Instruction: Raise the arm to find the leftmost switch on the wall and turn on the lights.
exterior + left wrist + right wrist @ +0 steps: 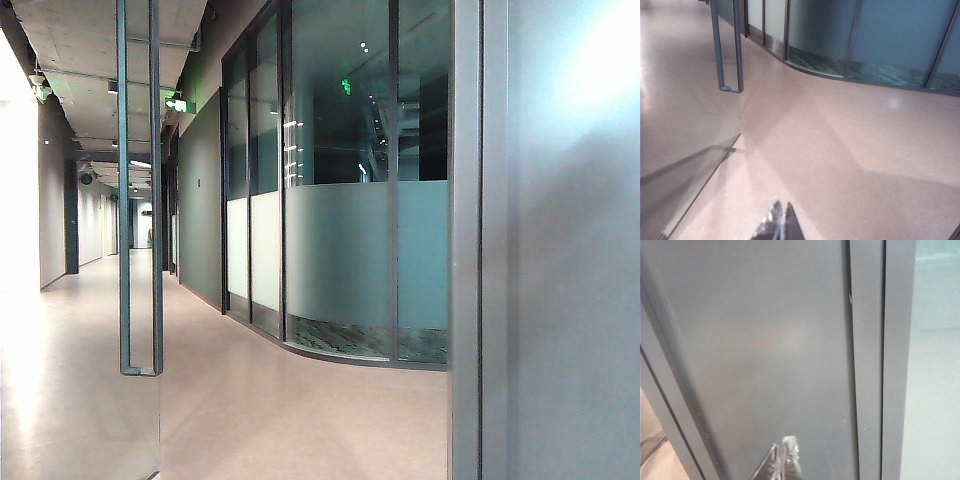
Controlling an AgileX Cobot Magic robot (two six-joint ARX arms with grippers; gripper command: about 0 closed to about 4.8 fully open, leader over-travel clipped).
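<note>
Apparently no switch shows in any view yet. Left pincer (777,225), tips pressed together and empty, is held level well above the floor (840,150). Right pincer (782,460), likewise closed, faces the grey wall panel (765,350), which suits searching upward.

Corridor, beige floor (300,400), frosted glass partition (340,260), grey wall (570,250), green exit sign (178,104)

Left gripper (781,220) fingertips pressed together, pointing forward. Right gripper (784,457) fingertips likewise together, pointing ahead. Arms unseen in exterior view.
</note>
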